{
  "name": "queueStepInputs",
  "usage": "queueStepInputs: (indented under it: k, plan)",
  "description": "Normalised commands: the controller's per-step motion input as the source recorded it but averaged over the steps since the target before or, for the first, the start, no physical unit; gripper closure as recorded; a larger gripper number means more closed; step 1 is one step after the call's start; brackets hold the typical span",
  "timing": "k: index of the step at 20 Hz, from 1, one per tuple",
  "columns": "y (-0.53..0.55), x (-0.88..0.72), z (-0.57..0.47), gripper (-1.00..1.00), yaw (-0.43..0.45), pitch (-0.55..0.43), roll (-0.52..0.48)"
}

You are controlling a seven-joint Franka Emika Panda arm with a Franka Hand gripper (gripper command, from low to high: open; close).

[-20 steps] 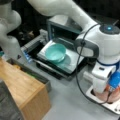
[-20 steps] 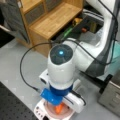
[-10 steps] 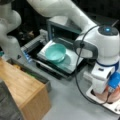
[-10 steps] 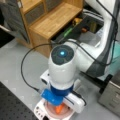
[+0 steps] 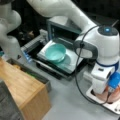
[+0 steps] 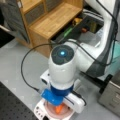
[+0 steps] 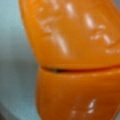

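Wrist view: an orange toy carrot (image 7: 75, 60) fills the frame, pincer unseen.

pincer hidden behind wrist, orange object (image 7: 75, 62) cropped

Both front views reach me soft and blocky, with edges smeared throughout. Light is even and fairly bright on the grey bench (image 5: 75, 105), and the white arm (image 5: 110, 47) carries mild glare along its curved shell. Behind it the background falls into near black. A faint shadow lies under the teal bowl (image 5: 55, 52). My wrist view is filled by an orange object (image 7: 75, 60), far too close, out of focus, streaked with white highlights.
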Motion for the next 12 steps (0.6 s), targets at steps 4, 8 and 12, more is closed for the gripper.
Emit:
queueStepInputs:
  k: [4, 8, 12]
  plan:
    - [-0.06, -0.11, -0.09, -1.00, 0.043, -0.128, -0.043]
    - [-0.06, -0.11, -0.09, -1.00, 0.043, -0.128, -0.043]
    - [-0.06, -0.12, -0.09, -1.00, 0.043, -0.128, -0.043]
